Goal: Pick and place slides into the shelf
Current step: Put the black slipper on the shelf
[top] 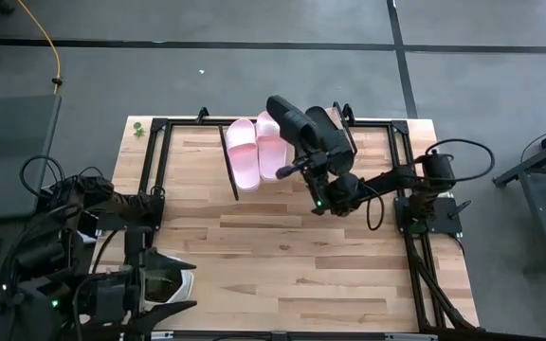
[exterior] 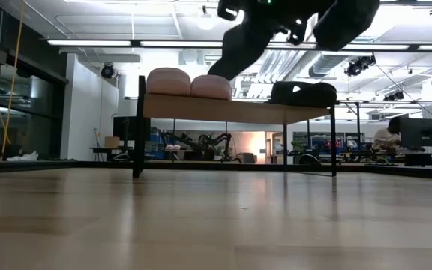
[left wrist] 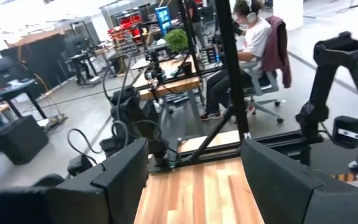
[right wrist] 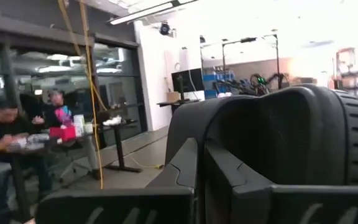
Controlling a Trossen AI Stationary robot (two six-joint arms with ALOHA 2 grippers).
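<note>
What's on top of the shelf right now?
Two pale pink slides lie side by side on the light-wood shelf, with one black slide beside them. The right arm covers the shelf's surface near that black slide from above.

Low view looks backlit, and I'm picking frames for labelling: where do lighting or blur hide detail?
Low view: ceiling lights leave the black slide overhead a silhouette; the pink slides on the shelf stay readable. Right wrist view: background blown out, the held slide blurred. High view: evenly lit.

Bright overhead ceiling strips (exterior: 223,43) — blown-out glare; soft, blurred wrist views
</note>
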